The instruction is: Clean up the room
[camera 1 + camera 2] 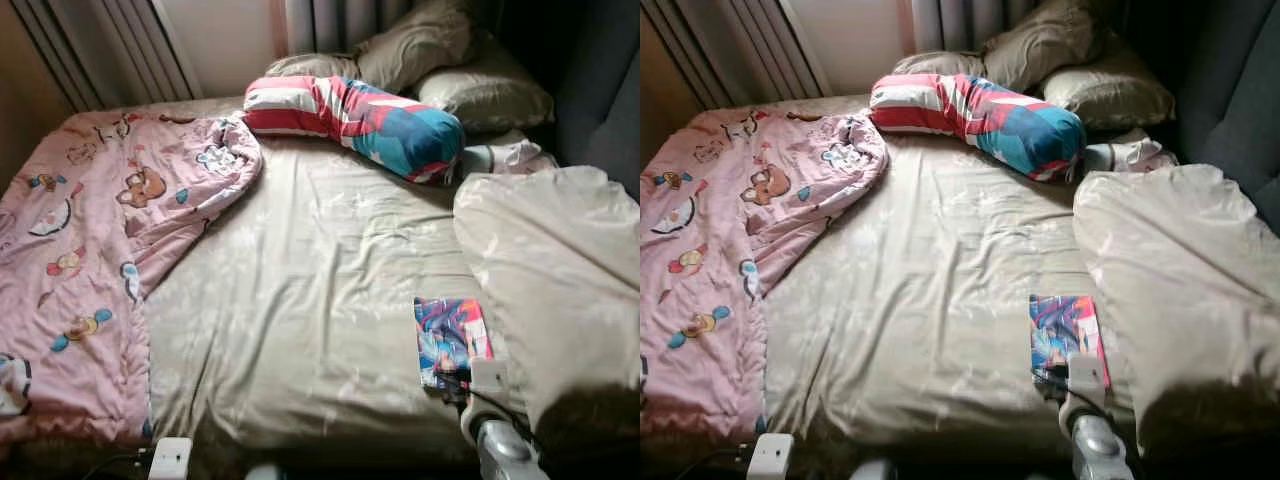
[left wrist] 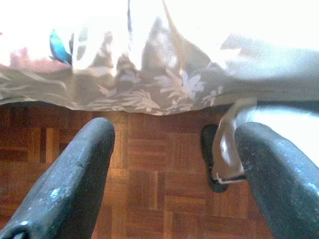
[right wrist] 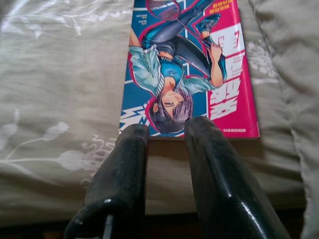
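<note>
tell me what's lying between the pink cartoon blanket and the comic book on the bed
Nothing but bare beige sheet. In the left eye view the pink blanket covers the bed's left side, the comic book lies near the right, wrinkled sheet between.

I see right arm (image 1: 497,440) cut off at bottom edge — its fingers hidden against comic book (image 1: 452,340). In right wrist view book's far end runs off top edge; its small cover print too small for me to read. Pink quilt (image 1: 80,260) clipped at left edge. Left wrist view: bedsheet (image 2: 149,89) washed out at top — dark object (image 2: 212,159) on floor, can't identify.
</note>
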Motion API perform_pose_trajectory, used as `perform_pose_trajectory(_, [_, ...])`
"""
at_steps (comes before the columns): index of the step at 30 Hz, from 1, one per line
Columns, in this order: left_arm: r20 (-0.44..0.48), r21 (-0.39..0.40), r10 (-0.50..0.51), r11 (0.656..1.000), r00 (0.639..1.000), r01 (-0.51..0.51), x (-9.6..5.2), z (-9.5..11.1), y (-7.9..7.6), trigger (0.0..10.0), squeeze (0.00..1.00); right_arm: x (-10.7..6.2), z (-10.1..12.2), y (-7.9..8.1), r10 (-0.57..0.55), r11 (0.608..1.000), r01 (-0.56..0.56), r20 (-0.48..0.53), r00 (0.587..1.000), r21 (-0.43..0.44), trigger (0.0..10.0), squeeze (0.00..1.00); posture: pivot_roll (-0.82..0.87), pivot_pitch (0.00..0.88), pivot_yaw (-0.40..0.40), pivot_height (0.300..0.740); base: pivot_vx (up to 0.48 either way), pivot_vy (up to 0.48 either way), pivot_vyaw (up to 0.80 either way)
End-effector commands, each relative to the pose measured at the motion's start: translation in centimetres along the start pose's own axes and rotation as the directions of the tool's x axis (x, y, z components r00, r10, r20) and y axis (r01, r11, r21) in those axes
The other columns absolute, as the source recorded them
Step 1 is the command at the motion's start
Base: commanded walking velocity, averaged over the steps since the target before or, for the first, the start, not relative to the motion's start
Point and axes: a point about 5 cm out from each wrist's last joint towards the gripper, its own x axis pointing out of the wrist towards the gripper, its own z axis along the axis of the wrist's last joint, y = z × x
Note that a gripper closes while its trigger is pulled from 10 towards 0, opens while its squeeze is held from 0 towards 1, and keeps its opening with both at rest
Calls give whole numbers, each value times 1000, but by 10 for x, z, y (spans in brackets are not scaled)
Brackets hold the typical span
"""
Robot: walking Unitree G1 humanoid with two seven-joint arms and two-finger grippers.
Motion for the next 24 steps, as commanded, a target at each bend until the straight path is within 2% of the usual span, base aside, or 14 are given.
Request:
perform_pose_trajectory(1, [-37,-13,17,1000,999,-17,-2,-7,3,10000,0,-3,-12,5,13,1000,-13,-50,999,7,10000,0,-22,5,67,740,0,0,0])
perform_pose_trajectory(12, [-65,-21,19,1000,998,-21,-2,-11,3,10000,0,-19,-55,5,-7,996,26,-207,978,88,10000,0,-19,6,61,740,0,0,0])
perform_pose_trajectory(20, [-71,-30,18,999,997,-21,-1,-10,2,10000,0,-24,-65,4,-7,995,30,-237,971,96,10000,0,-22,11,58,740,0,0,0])
perform_pose_trajectory(24, [-78,-35,17,999,997,-19,-2,-11,1,10000,0,-28,-72,-6,-19,994,45,-257,966,95,10000,0,-24,11,56,740,0,0,0])
